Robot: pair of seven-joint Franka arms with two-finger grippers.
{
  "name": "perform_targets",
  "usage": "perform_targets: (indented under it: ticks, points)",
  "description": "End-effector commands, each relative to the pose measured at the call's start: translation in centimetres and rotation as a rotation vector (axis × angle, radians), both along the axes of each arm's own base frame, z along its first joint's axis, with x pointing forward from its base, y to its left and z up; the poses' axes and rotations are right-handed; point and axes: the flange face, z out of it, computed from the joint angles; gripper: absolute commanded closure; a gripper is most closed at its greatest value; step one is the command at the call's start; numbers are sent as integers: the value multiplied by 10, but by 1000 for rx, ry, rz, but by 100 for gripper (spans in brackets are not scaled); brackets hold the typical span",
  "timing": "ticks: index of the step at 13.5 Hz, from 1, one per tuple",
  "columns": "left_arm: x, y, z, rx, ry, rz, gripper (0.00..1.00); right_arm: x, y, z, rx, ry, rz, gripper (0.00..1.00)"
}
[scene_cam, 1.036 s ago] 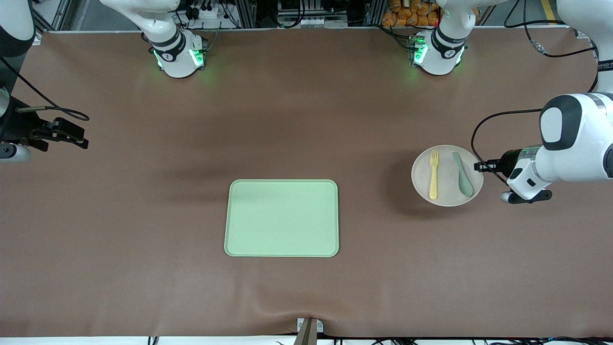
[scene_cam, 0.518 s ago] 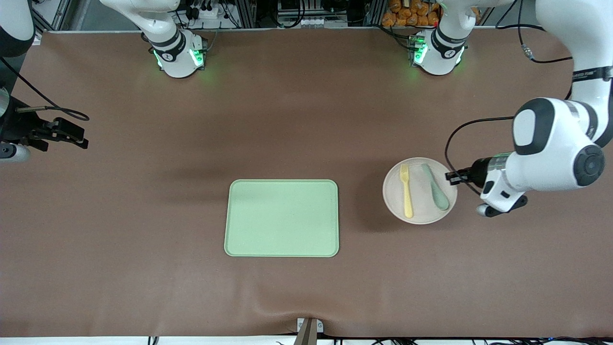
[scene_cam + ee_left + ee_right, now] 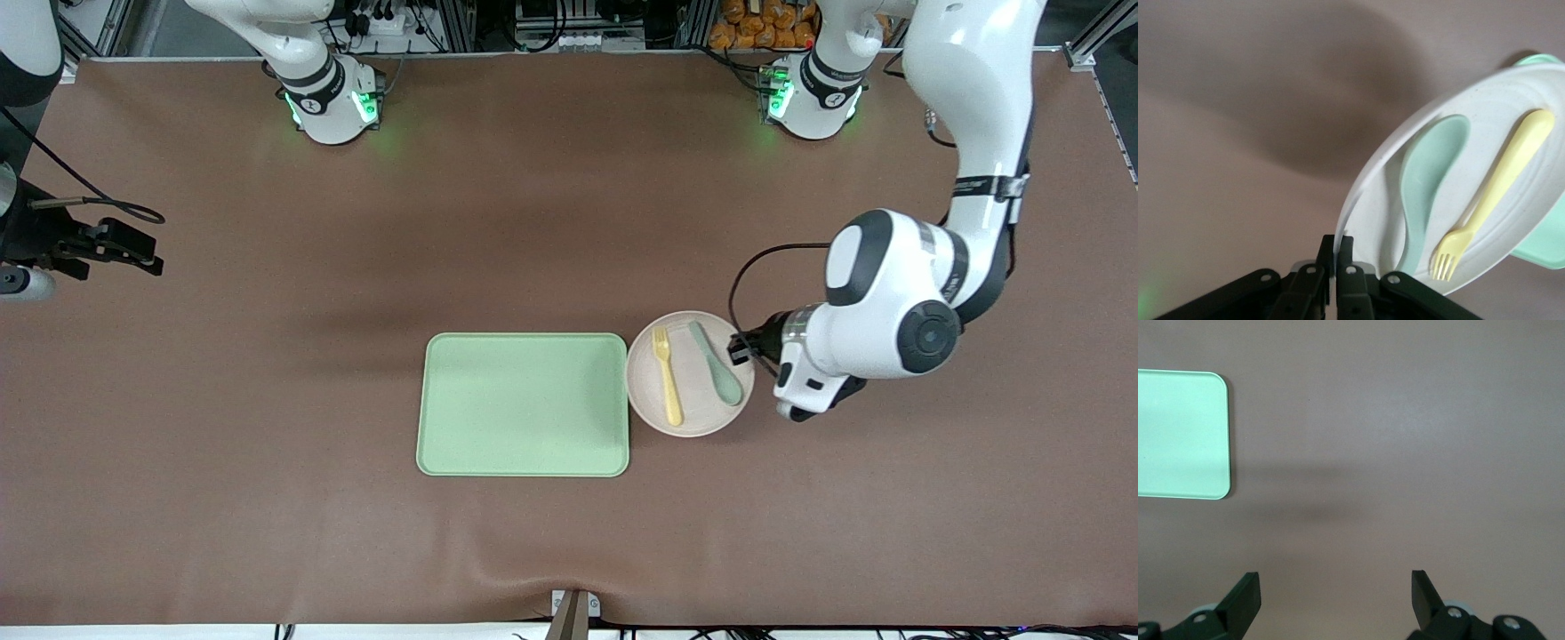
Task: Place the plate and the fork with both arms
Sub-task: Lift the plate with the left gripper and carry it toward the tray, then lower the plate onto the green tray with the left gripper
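Now the left gripper (image 3: 740, 348), clamped on the plate (image 3: 690, 373) rim, has carried it with fork (image 3: 666, 375) and spoon (image 3: 717, 364) across the bench to just beside the tray (image 3: 523, 404); setting down looks close. Right gripper (image 3: 1336, 597) waits wide open, empty, over bare bench at its own end.

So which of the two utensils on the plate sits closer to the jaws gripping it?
The grey-green spoon; the yellow fork lies toward the tray.
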Motion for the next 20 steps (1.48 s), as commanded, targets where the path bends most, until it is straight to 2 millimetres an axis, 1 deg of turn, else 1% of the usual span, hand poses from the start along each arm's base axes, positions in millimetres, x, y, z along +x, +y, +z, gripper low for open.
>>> perform_targets:
  ticks: [1,2,3,5,9,11,12,14,17,20]
  points:
    - [9,-35,-5,-25,-40,78,100,-2,-4,-1,8,7,7,0]
    - [7,-50,-11,-32,-53,99,100,-2,-5,-1,8,7,6,0]
    - [7,-59,-14,-35,-72,121,100,-2,-5,0,7,4,6,0]
    - [3,-85,-27,-34,-86,166,100,-2,-5,0,7,4,6,0]
    - [-10,-133,-50,-36,-111,224,100,-2,-5,0,7,4,4,0]
    - [-9,-145,-58,-49,-132,210,100,-2,-5,0,7,6,3,0]
    - [-13,-155,-60,-54,-135,187,100,-2,-7,0,7,6,0,0]
    - [-19,-168,-69,-57,-143,168,100,-2,-10,-1,8,7,-5,0]
    - [-34,-195,-92,-61,-154,189,100,-2,-10,-1,8,7,-5,0]
    - [-40,-209,-108,-66,-166,230,100,0,-11,-5,8,12,-6,0]
